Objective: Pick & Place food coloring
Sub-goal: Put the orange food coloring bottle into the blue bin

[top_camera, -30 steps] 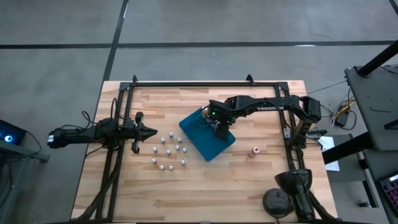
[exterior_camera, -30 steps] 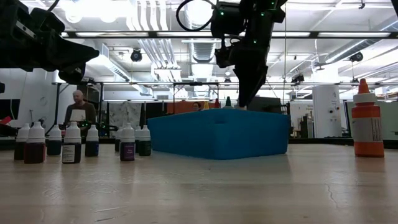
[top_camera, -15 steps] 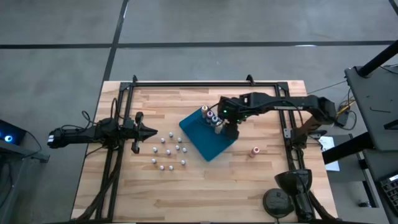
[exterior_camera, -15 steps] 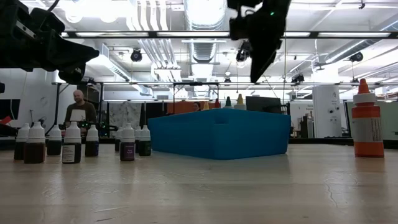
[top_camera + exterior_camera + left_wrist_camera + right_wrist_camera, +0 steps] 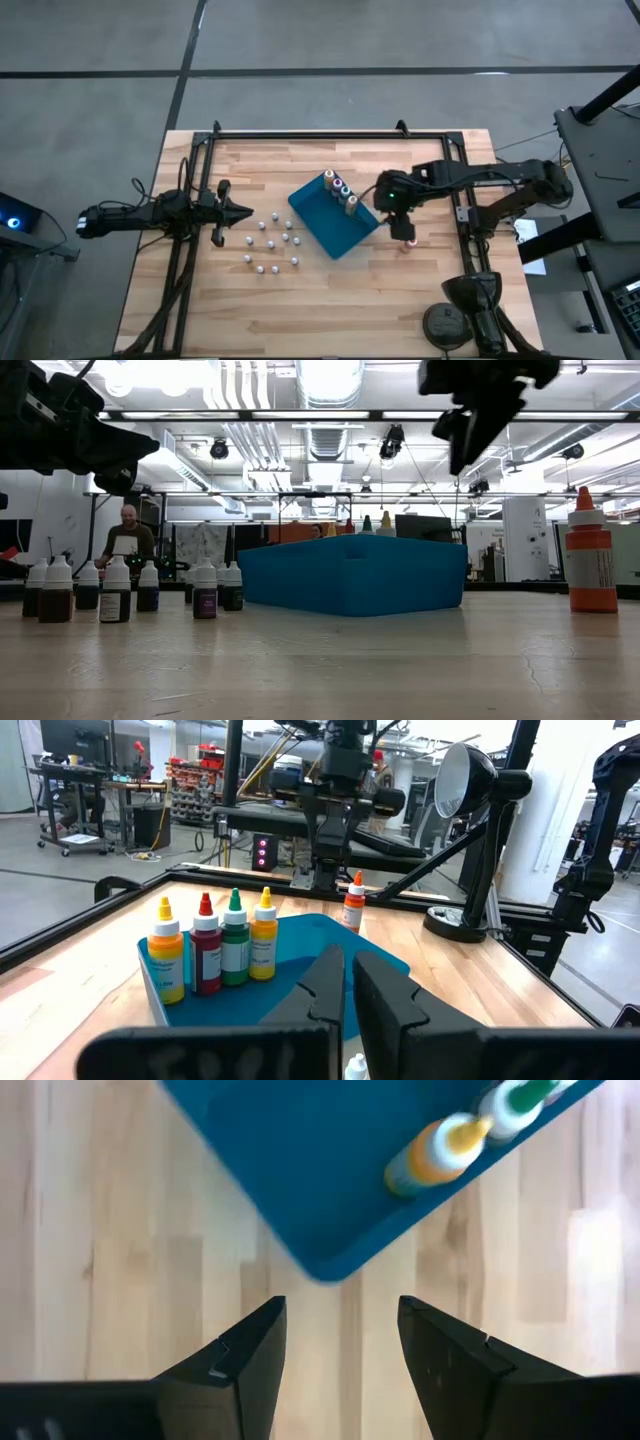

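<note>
Four food coloring bottles with coloured tops [image 5: 341,189] stand in a row along the far-right wall of the blue tray [image 5: 325,222]; the left wrist view shows them as orange [image 5: 166,960], red [image 5: 205,955], green [image 5: 235,948] and yellow [image 5: 264,932]. One orange-topped bottle [image 5: 408,243] stands alone on the table to the tray's right [image 5: 591,560]. Several white-topped bottles [image 5: 270,241] stand left of the tray. My right gripper [image 5: 401,226] hangs open above the table between the tray and the lone bottle, touching nothing [image 5: 340,1320]. My left gripper [image 5: 240,212] waits shut, left of the white-topped bottles.
A black metal frame [image 5: 330,133] borders the wooden table. A black lamp [image 5: 470,300] stands at the near right corner. Bare wood lies near the table's near edge. A person [image 5: 125,538] stands in the room behind.
My right gripper has risen from the bottles at the tray's far side and swung toward the table's right and near edge, ending close to the lone orange-topped bottle. The bottles in the tray stand uncovered now.
</note>
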### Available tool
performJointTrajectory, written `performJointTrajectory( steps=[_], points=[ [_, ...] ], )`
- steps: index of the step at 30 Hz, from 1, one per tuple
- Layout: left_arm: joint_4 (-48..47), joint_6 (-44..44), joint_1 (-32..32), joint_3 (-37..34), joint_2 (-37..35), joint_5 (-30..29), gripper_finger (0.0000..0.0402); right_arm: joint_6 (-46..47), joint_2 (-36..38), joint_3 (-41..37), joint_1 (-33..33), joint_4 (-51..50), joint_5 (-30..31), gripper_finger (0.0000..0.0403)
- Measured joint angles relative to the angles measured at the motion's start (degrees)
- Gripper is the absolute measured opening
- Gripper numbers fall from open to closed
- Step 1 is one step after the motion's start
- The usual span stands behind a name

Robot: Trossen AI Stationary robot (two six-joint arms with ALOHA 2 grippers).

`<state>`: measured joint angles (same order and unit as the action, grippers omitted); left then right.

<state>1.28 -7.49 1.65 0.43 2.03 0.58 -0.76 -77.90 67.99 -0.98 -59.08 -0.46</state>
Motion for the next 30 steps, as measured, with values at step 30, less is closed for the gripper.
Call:
performJointTrajectory(
  steps=[30],
  points=[
    [0.00, 0.00, 0.02, 0.00, 0.01, 0.00, 0.0000, 14.21, 8.43, -15.18, 9.49, -4.88, -2.37, 0.0240]
  ],
)
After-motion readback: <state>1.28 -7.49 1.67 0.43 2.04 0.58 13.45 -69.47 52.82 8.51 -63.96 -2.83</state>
